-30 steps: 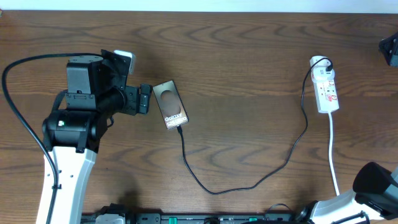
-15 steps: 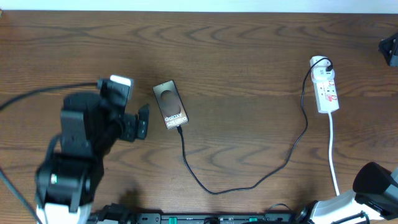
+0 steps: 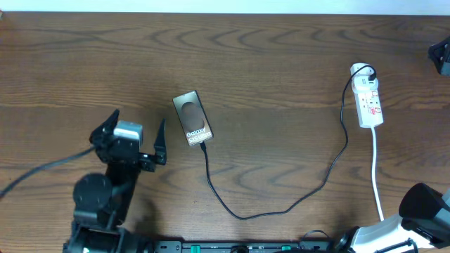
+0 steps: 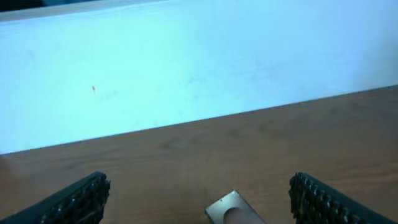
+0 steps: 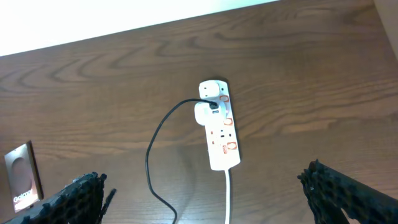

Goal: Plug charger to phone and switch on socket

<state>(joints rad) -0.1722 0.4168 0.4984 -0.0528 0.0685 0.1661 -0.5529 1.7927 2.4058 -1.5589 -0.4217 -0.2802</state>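
Wooden table (image 3: 281,56), both grippers spread wide and empty.
The right gripper (image 5: 205,186) faces the power strip (image 3: 369,105), which lies by the table's right edge. The left gripper (image 3: 135,123), toward the near-left corner, is near the phone (image 3: 192,118), left of centre. The cable (image 3: 281,209) loops from the strip to the phone's near end.

Robot lab: wooden table (image 3: 281,70), white wall (image 4: 186,62)

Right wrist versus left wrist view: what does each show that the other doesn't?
Only the right wrist view: the socket, the charger cable leading off it, and the open right hand. Only the left wrist view: the open left hand. Both: the phone, cut off by the frame edge in the left view, the wooden table and a pale wall behind.
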